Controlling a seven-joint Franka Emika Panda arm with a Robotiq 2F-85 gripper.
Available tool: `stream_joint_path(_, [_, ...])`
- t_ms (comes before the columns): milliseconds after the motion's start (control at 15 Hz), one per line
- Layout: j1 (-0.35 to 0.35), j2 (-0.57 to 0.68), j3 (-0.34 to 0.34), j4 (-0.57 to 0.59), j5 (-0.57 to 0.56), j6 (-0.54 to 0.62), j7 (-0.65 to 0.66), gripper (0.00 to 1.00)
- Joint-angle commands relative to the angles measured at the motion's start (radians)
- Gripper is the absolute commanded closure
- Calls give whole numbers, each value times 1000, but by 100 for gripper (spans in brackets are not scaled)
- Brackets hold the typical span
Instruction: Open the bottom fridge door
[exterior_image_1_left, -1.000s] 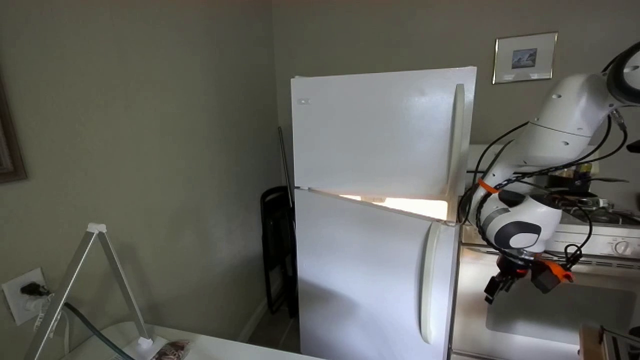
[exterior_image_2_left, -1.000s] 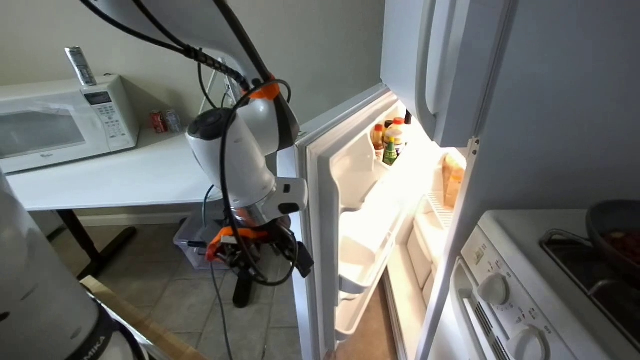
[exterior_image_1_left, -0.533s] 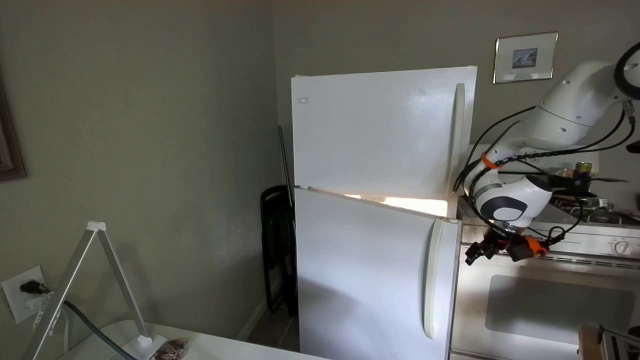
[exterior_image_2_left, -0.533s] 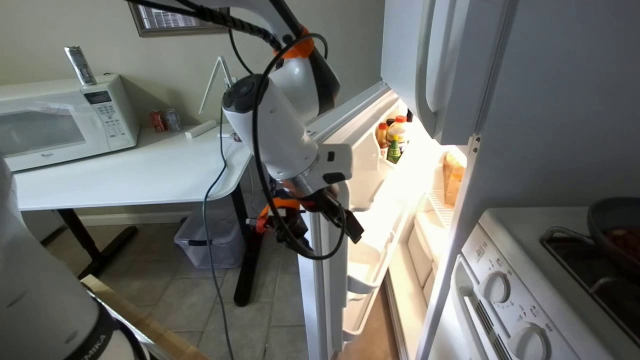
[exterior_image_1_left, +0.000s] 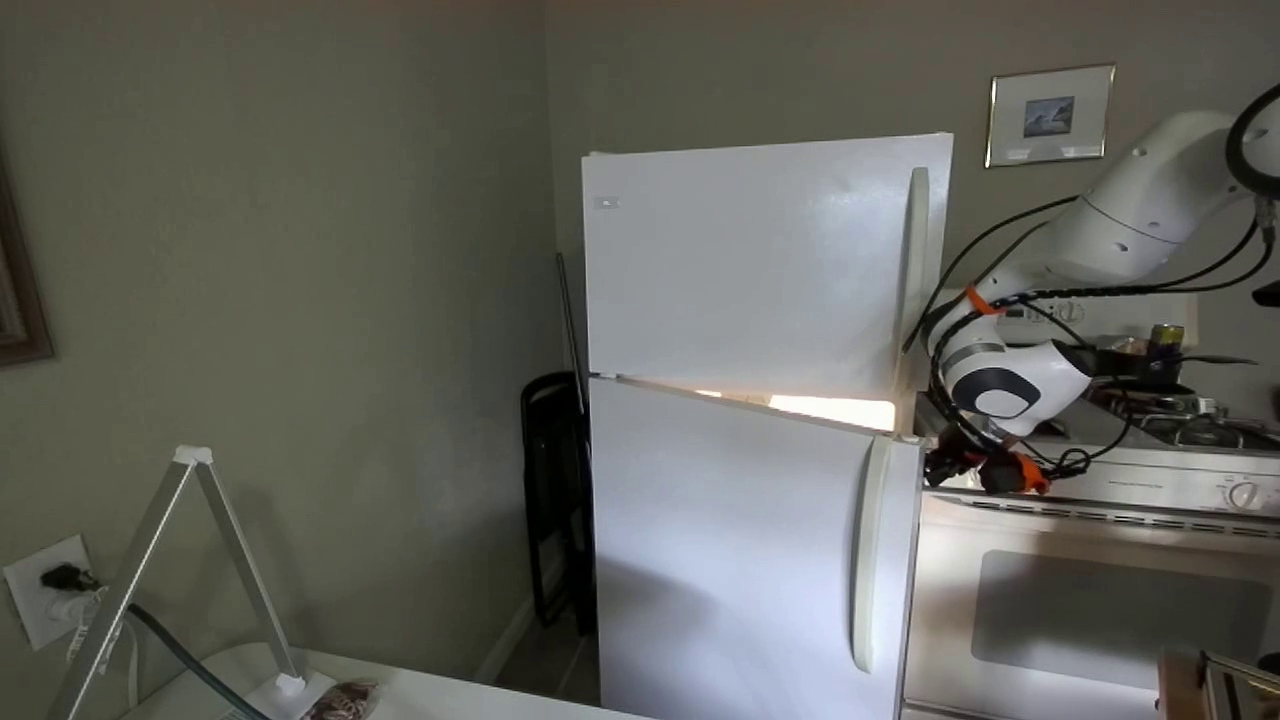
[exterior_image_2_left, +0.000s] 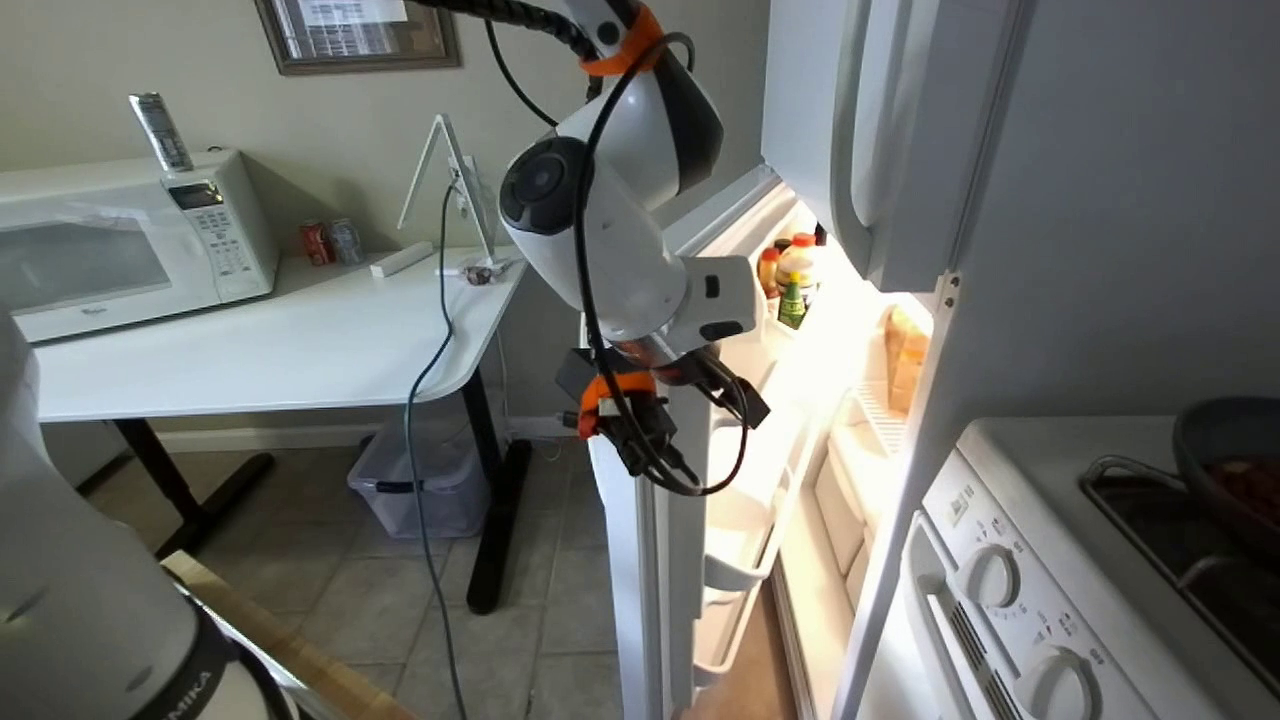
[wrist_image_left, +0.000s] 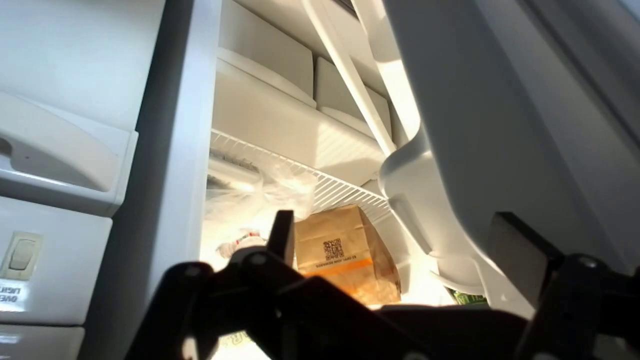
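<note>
While a white microwave (exterior_image_2_left: 130, 240) fills the far left of an exterior view, a silver can (exterior_image_2_left: 160, 132) rests on top of it. Microwave stands on a white table (exterior_image_2_left: 250, 355). Rightward on the same top: red can (exterior_image_2_left: 317, 243) near the back, then a thin, angled white stand (exterior_image_2_left: 428, 165). Clear plastic bin (exterior_image_2_left: 458, 500) on the tile floor (exterior_image_2_left: 565, 590) below.

Next comes the robot arm (exterior_image_2_left: 625, 240), bent downward, its gripper (wrist_image_left: 401, 245) close to the upper free corner of the bottom fridge door (exterior_image_1_left: 745, 560). Whether the two touch, cannot tell. Wrist view: two black fingers (wrist_image_left: 281, 232) spread well apart, a brown paper bag (wrist_image_left: 345, 255) inside the lit fridge (wrist_image_left: 192, 125) showing between them.

Door is beneath the freezer door (exterior_image_2_left: 812, 100), swung partway out, long white handle (exterior_image_1_left: 870, 555) down its front; bottles (exterior_image_2_left: 797, 268) upright along its inner side. Freezer door closed. Far right: white stove (exterior_image_2_left: 1040, 560), dark pan (exterior_image_2_left: 1220, 430) on top, contents too dim to name.
</note>
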Motion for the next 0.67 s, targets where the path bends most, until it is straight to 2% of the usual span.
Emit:
stream_joint_path(0, [-1, 6, 8, -14, -48, -79, 27, 0])
stream_joint_path(400, [22, -31, 55, -141, -240, -184, 182, 0])
stream_joint_path(600, [46, -88, 94, -202, -284, -268, 197, 0])
